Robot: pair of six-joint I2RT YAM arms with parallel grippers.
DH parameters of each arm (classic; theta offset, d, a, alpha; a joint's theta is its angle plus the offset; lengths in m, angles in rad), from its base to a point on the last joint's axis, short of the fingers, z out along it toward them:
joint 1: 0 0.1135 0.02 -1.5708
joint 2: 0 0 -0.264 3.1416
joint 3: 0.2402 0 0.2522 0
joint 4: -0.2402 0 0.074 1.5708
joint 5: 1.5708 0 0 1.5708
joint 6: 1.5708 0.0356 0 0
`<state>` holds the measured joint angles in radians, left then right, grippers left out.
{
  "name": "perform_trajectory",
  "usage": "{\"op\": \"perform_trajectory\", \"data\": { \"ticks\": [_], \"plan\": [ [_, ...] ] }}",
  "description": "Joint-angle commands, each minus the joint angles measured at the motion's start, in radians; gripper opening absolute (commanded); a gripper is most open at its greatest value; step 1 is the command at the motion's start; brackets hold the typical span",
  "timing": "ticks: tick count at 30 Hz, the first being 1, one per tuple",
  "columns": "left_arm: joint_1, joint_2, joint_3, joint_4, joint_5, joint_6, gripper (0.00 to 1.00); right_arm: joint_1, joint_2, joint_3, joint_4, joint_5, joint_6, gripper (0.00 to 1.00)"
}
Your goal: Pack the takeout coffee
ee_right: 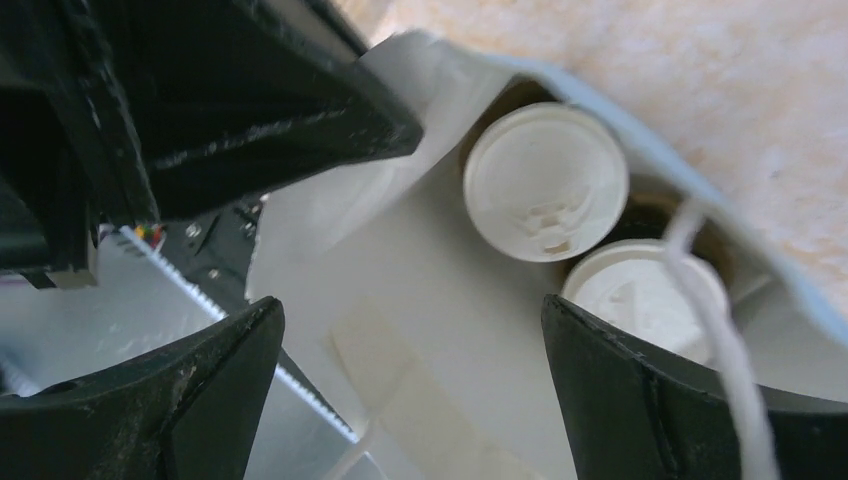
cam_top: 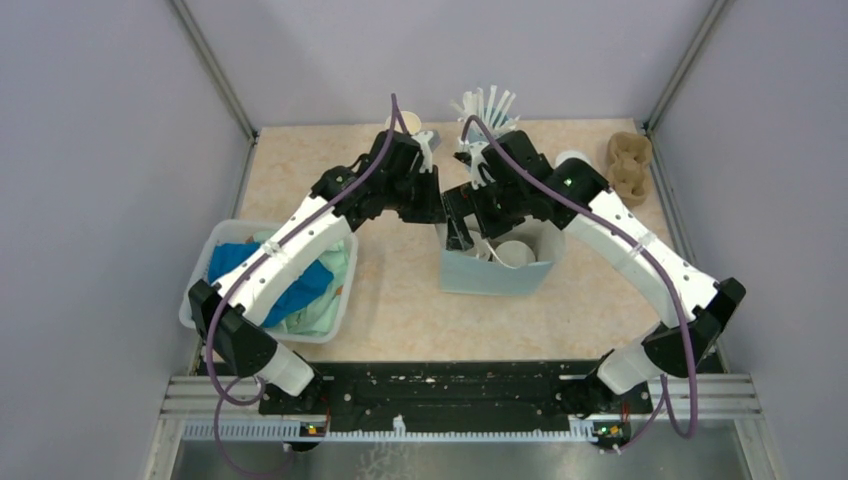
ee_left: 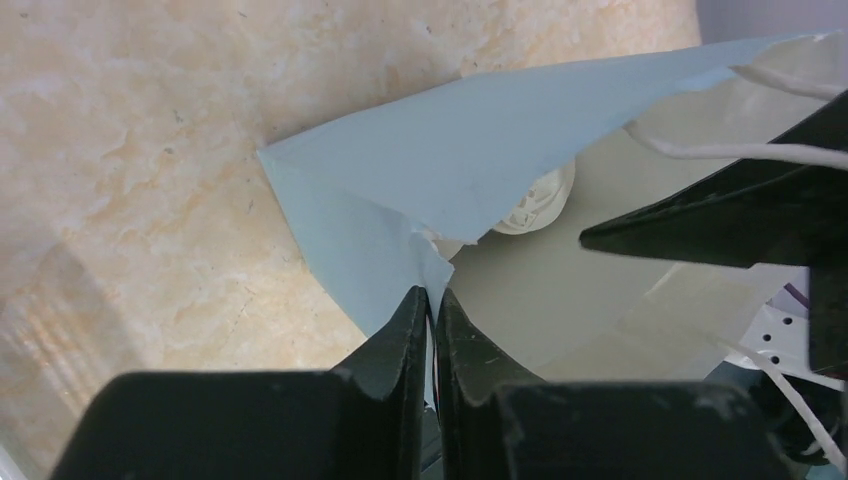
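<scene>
A light blue paper bag (cam_top: 492, 272) stands open mid-table. In the right wrist view two takeout coffees with round white lids sit side by side deep inside it, one (ee_right: 545, 180) above the other (ee_right: 640, 295). One lid shows in the top view (cam_top: 516, 254) and in the left wrist view (ee_left: 540, 200). My left gripper (ee_left: 432, 295) is shut on the bag's torn upper edge (ee_left: 420, 250), at the bag's left rim (cam_top: 455, 228). My right gripper (ee_right: 410, 340) is open and empty over the bag's mouth (cam_top: 490, 215), above its pale inner wall (ee_right: 440, 260).
A light blue cup of white sticks (cam_top: 486, 110) stands at the back. A brown cardboard cup carrier (cam_top: 628, 165) lies back right. A clear bin of blue and green cloths (cam_top: 275, 280) sits at the left. The bag's white string handle (ee_right: 700, 300) hangs near my right finger.
</scene>
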<state>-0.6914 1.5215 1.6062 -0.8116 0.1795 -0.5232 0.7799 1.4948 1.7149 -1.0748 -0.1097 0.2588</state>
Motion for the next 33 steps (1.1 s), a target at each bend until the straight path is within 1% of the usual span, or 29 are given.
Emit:
{"op": "perform_trajectory", "data": {
  "ticks": [1,4,7,10,13,17,19,22,24,26,29,33],
  "plan": [
    [0.007,0.021,0.066,0.025,0.018,0.016,0.12,-0.016,-0.007,-0.041,-0.024,-0.216,0.020,0.98],
    [0.013,0.033,0.073,0.020,0.001,0.015,0.11,-0.017,-0.006,-0.041,-0.009,-0.272,0.048,0.98],
    [0.023,0.043,0.076,0.009,-0.002,0.012,0.12,-0.018,-0.008,-0.001,-0.027,-0.237,0.066,0.96],
    [0.026,0.048,0.077,-0.002,-0.009,0.012,0.12,-0.019,0.008,0.112,-0.103,-0.178,0.062,0.96],
    [0.027,0.049,0.076,-0.004,-0.014,0.015,0.13,-0.022,0.022,0.187,-0.156,-0.190,0.063,0.96],
    [0.027,0.056,0.087,-0.005,-0.015,0.014,0.13,-0.022,0.012,0.203,-0.173,-0.230,0.091,0.96],
    [0.028,0.063,0.098,-0.011,-0.016,0.017,0.13,-0.027,-0.021,0.151,-0.157,-0.269,0.110,0.96],
    [0.029,0.065,0.096,-0.001,-0.009,0.022,0.12,-0.061,-0.068,0.006,-0.082,-0.316,0.130,0.96],
    [0.029,0.065,0.094,0.005,0.000,0.022,0.11,-0.077,-0.081,-0.069,-0.022,-0.334,0.140,0.95],
    [0.029,0.070,0.099,0.006,0.007,0.020,0.10,-0.090,-0.081,-0.124,0.039,-0.384,0.161,0.95],
    [0.029,0.080,0.105,0.004,0.006,0.024,0.10,-0.091,-0.065,-0.166,0.083,-0.482,0.183,0.93],
    [0.031,0.088,0.110,-0.001,-0.008,0.035,0.10,-0.093,-0.090,-0.176,0.070,-0.493,0.188,0.93]
  ]
}}
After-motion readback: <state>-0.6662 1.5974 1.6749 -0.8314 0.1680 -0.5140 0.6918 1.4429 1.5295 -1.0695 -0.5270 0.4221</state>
